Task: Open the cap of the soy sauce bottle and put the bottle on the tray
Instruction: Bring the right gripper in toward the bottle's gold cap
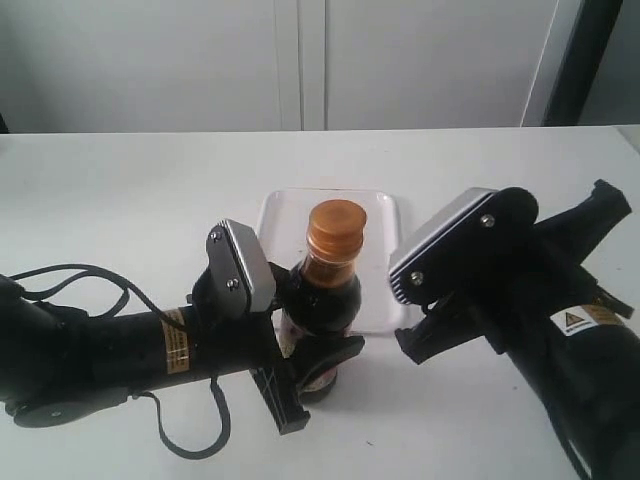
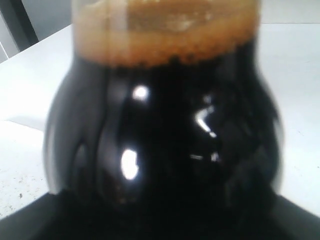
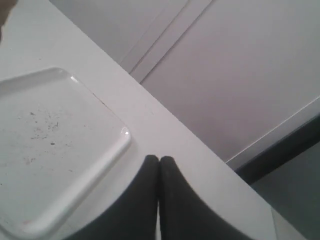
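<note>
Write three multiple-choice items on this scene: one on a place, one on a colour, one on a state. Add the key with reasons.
1. Where is the bottle?
A. In the left pincer, in front of the tray
B. Lying flat on the tray
C. In the right pincer

2. What colour is the cap?
A. Blue
B. Orange
C. White

3. How are the right pincer's fingers?
A. Wide apart
B. Around the cap
C. Pressed together, empty

Key: A, the left pincer grips the upright bottle before the tray; B, the exterior view shows orange; C, the right wrist view shows the fingertips touching.
</note>
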You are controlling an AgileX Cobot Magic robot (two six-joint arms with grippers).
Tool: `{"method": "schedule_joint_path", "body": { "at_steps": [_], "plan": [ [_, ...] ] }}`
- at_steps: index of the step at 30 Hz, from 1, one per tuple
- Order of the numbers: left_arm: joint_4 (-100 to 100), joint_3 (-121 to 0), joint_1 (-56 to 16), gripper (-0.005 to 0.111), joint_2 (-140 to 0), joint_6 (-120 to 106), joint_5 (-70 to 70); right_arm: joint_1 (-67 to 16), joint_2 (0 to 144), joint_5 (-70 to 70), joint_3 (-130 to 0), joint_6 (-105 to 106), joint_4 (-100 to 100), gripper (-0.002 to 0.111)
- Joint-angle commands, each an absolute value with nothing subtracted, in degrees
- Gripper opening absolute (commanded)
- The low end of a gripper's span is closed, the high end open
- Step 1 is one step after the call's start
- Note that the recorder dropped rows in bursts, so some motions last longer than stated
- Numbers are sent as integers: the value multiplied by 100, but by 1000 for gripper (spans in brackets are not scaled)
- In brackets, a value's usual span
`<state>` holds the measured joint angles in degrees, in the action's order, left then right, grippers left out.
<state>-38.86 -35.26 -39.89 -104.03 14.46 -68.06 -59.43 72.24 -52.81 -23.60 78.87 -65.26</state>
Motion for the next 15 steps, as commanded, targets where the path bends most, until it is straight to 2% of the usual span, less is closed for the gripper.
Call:
{"method": "schedule_joint_path", "body": {
  "at_steps": [1, 15],
  "plan": [
    [-3884, -3543, -4038, 0, -10361, 1431, -6875, -6321, 7227, -5388, -2536, 8521, -6852, 0],
    [-3884, -3543, -4038, 0, -10361, 1431, -6875, -7288, 7560, -5955, -3224, 9885, -8055, 0]
  ]
}}
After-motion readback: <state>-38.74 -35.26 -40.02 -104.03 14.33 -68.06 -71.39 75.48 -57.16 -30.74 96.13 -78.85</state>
